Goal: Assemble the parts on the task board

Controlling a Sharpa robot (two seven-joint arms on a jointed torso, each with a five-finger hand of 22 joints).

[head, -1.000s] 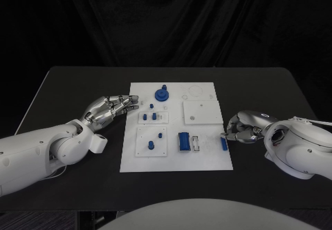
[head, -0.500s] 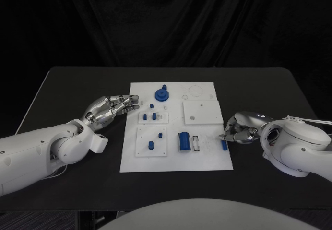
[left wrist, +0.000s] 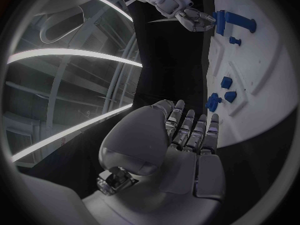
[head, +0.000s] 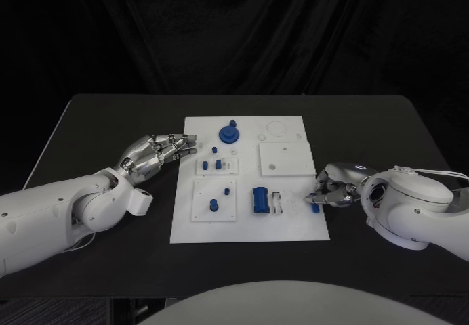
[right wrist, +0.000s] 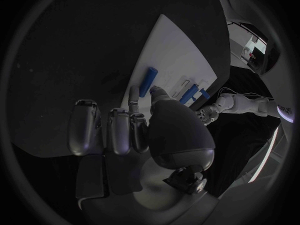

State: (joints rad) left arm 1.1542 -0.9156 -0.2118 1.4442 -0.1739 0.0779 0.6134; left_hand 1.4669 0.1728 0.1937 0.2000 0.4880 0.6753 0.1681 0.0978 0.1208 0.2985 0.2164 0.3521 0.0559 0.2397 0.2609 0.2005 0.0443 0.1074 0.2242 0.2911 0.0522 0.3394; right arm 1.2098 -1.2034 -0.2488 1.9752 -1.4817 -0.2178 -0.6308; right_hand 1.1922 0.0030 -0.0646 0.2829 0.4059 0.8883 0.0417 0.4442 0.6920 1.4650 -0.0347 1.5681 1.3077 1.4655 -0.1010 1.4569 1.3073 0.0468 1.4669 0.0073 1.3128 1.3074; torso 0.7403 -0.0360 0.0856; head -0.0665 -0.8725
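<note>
On the black worktop [head: 108,122] the white task board [head: 249,227] has not moved, and the left hand [head: 156,153] hovers at its left edge as before, fingers apart and empty. The right hand [head: 335,190] has crept inward over the last second, its fingers now curled down onto the small blue peg [head: 314,207] lying at the board's right edge. It looks like a pick-up just starting, though whether the peg is actually gripped I cannot tell.

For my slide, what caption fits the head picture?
Right robot hand reaches a small blue part at the white task board's edge.

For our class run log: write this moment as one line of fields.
left hand: open, at task board left edge | right hand: fingers at small blue peg, right edge; grip unclear | stage: assembly unfinished
</note>
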